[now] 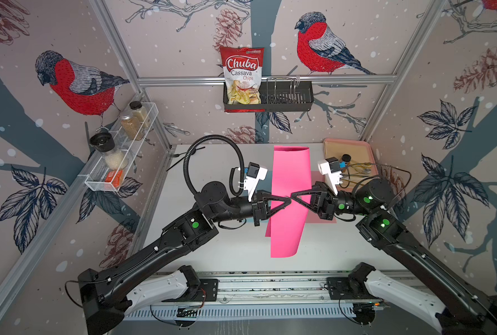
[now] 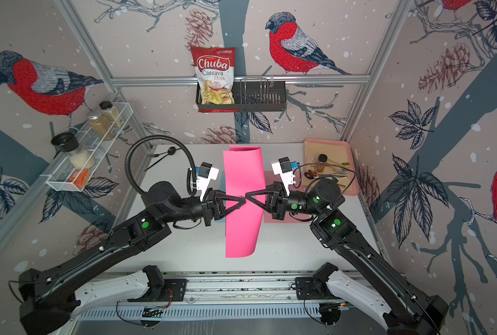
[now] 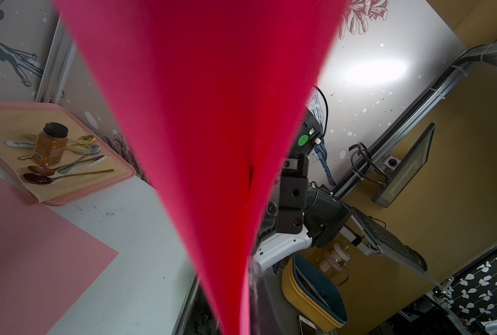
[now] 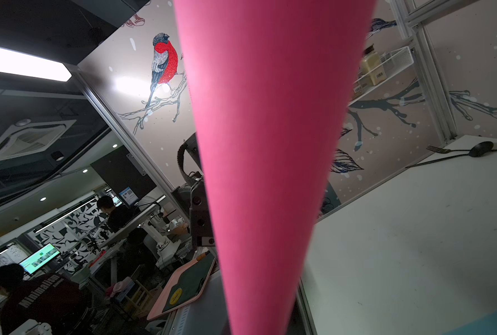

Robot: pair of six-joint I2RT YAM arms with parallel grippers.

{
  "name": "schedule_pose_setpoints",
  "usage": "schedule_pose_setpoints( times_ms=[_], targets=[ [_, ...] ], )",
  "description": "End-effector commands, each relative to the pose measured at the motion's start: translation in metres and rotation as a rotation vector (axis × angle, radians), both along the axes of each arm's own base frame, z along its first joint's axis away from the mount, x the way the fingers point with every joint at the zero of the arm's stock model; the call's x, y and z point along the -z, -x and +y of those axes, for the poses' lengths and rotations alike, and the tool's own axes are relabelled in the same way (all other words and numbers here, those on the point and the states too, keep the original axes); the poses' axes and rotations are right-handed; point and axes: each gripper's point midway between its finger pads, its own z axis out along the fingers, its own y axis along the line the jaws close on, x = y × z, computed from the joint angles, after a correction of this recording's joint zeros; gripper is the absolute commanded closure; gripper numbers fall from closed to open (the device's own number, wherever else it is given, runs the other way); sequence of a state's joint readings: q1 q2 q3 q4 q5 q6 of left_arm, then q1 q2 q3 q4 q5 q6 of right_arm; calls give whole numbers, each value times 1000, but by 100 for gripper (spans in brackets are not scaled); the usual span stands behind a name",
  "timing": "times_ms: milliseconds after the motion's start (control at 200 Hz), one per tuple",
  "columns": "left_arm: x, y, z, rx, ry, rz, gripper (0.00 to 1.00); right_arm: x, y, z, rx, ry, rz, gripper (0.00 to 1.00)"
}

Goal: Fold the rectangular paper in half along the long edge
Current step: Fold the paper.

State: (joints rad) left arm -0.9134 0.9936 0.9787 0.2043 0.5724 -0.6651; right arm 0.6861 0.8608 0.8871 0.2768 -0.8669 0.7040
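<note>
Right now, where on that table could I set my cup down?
Bare: the near strip of table between the pink paper and the rail, and the left side short of the black cutlery. Crowded: the centre, where left gripper and right gripper pinch the paper, and the far-right tray.

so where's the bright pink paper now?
Paper is mid-table in both top views, pinched between left tool and right tool where their tips meet; tray sits to its right.
</note>
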Motion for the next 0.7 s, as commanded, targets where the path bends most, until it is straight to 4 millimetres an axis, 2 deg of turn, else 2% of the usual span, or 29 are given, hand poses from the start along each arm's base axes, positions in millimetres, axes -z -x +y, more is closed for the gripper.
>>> schedule_pose_setpoints(
  times_ms=[0, 255, 365, 535, 695],
  targets=[
    [-15, 4, 2, 11, 52, -44, 100, -5, -2, -2, 30, 3, -31, 89],
    [-18, 4, 7, -11, 64, -54, 100, 0, -6, -12, 86, 54, -31, 79],
    [-18, 5, 8, -8, 84, -50, 100, 0, -2, -15, 76, 54, -31, 81],
    [-19, 6, 6, 7, 103, -48, 100, -11, 12, -19, 28, 11, -56, 85],
    [-26, 7, 6, 17, 125, -56, 100, -7, 10, -17, 30, 25, -48, 87]
  ],
)
